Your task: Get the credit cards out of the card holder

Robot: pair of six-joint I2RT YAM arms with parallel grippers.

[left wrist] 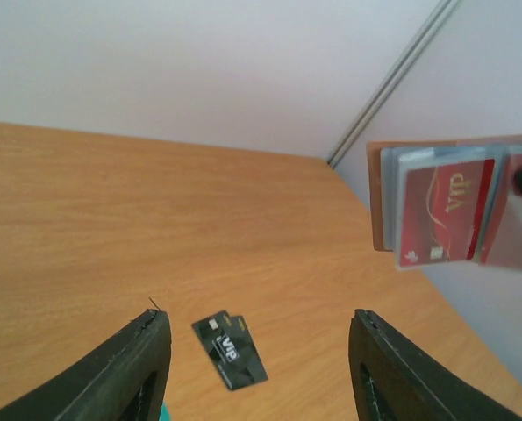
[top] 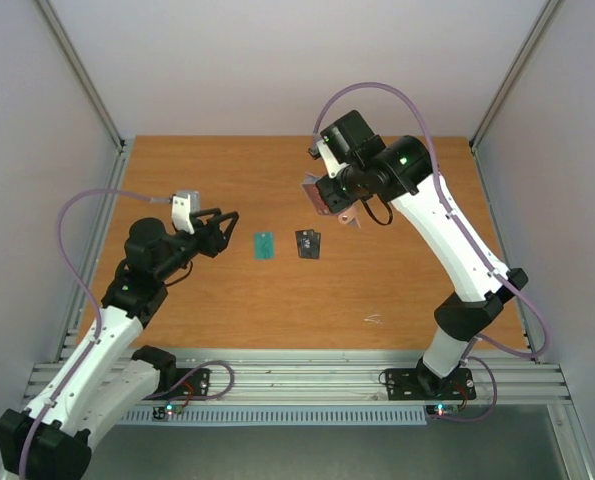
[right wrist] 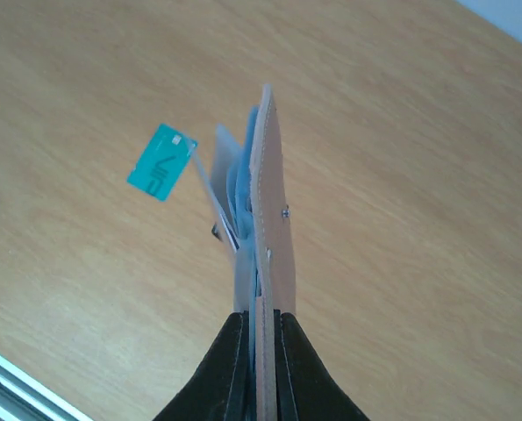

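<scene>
A: Counting cards for the empty-the-holder job. Seeing the teal-green card (top: pixel 264 244) flat on the table (top: pixel 277 300), with the black card (top: pixel 308 244) near it, not touching. Looks like a second dark card poking out from under the black one in the left wrist view, but can't call its colour.

B: Agreed on two out for sure, maybe three. Spotting the red card (left wrist: pixel 445 219) tucked inside the card holder (top: pixel 320 197), so definitely not done. No telling where the blue one sits.

A: And the grippers?

B: Seeing the right gripper (right wrist: pixel 262 329) pinched tight on one edge of the holder, keeping it up off the table with the open side turned toward the other arm. Seeing the left gripper (left wrist: pixel 259 320) spread wide with nothing in it, high over the table near the black card, well apart from the holder.

A: So guessing at least the red one left to pull, probably a job for that free left gripper.
</scene>
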